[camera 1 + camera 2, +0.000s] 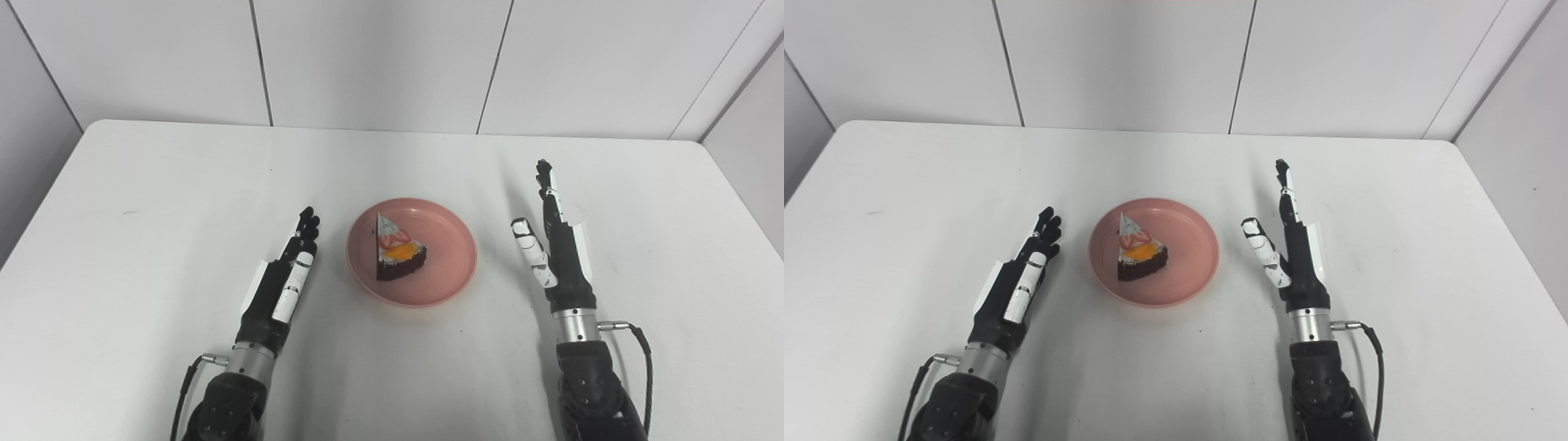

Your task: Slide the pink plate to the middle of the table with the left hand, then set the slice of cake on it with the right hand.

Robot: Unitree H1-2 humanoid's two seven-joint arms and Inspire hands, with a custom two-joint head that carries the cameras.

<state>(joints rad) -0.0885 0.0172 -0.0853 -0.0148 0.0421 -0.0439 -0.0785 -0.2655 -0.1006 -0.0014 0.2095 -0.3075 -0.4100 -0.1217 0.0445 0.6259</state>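
On the white surface [153,184], the pink plate [450,275] sits near the middle with the slice of cake [397,248] resting on it. The left hand [285,282] and right hand [554,245] flank it, both spread and empty. Both steps look finished, so next is only keeping clear.

A lab-like test booth: a plain white rounded-corner counter [184,184] closed in by bare white seamed wall panels [380,61] on three sides.

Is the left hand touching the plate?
Apart. In the left eye view, bare table shows between the left hand and the plate's rim.
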